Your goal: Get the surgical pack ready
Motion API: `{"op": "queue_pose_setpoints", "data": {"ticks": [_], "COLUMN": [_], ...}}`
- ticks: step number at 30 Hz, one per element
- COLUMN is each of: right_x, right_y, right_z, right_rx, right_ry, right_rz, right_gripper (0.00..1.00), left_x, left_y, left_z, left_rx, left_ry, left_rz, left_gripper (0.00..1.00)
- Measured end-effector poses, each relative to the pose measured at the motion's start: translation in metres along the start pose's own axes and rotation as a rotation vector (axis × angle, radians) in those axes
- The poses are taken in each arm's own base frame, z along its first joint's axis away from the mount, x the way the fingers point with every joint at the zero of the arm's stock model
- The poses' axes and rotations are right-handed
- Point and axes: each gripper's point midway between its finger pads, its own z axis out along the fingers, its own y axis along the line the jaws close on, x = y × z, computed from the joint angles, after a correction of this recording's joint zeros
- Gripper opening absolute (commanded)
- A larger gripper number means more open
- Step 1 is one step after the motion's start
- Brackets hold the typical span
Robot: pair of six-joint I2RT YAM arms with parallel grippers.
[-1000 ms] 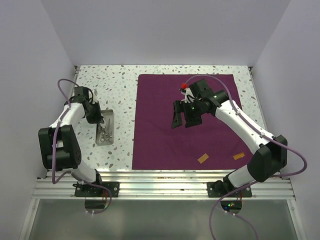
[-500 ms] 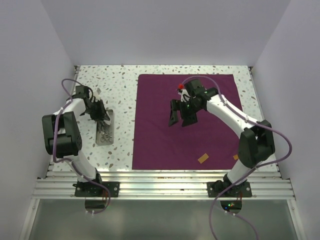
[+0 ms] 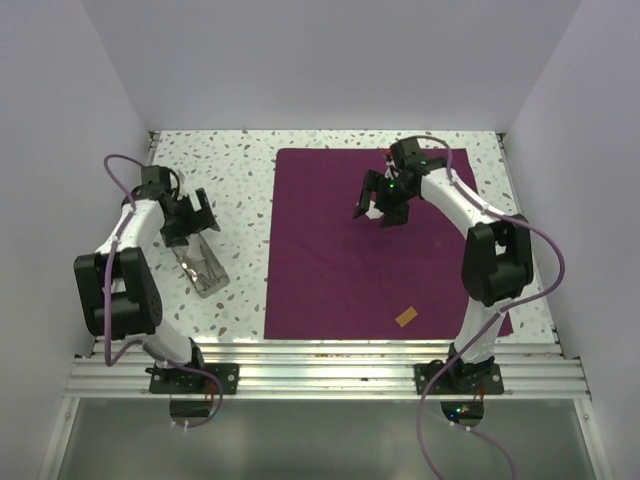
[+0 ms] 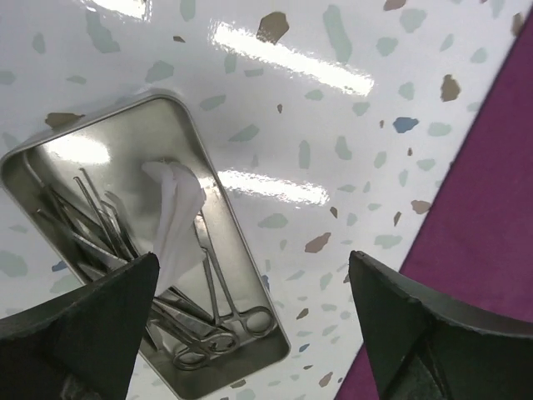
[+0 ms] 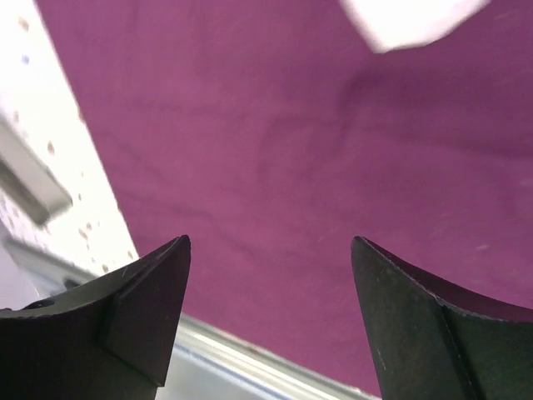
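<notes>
Right wrist view cut off a white scrap [image 5: 412, 21] at its top edge, on the purple cloth [image 5: 275, 150]. Right gripper [image 3: 376, 214] hovered over the cloth's far half, jaws apart. Left of the cloth, the left gripper [image 4: 254, 258] hung wide open above the tray [image 4: 100, 142] of gauze [image 4: 175, 217] and thin steel tools [image 4: 212, 337].

Two white-and-black arms, each trailed by a purple cable.

The left arm [image 3: 138, 225], at the left of the frame, and the right arm [image 3: 452, 203], at the right, are clad in smooth white shells joined by bulky black joint housings. A thin purple cable [image 3: 557, 265] is looped along each. Black base plates [image 3: 190, 379] are seen near the bottom edge. The left gripper [image 3: 192, 222] and right gripper [image 3: 375, 212] are finished in matte black, with broad wedge-shaped fingers [image 5: 133, 308]. Small green lights [image 3: 387, 187] are lit beside the right wrist.
</notes>
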Motion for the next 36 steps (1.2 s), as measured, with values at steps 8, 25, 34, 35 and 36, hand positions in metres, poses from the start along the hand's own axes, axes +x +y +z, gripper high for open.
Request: {"op": "queue_pose_setpoints", "data": {"ticks": [8,25,34,35,36], "right_x": [-0.036,-0.059,-0.075,-0.077,-0.079], "right_y": [-0.045,-0.085,-0.091,-0.09,-0.09], "right_z": [0.005,0.037,0.072,0.073,0.074], "right_rx": [0.084,0.105,0.062,0.056,0.053], "right_ry": [-0.094,-0.13,-0.134,-0.14,-0.144], "right_rz": [0.183,0.272,0.274,0.272,0.27], "right_gripper": [0.8,0.53,0.47,0.47,0.46], "left_x": [-0.006,-0.018,-0.014,-0.013,-0.013], "left_y": [-0.012,-0.03,-0.107,-0.11,-0.111], "left_z": [-0.022,-0.009,0.007,0.007,0.007], "left_rx": [-0.007,-0.005,0.172,0.182,0.189], "left_ry": [-0.065,-0.063,-0.014,-0.012,-0.009], "left_rz": [-0.055,-0.105,0.039,0.041,0.041], "left_gripper": [1.0,0.52,0.52,0.52,0.52]}}
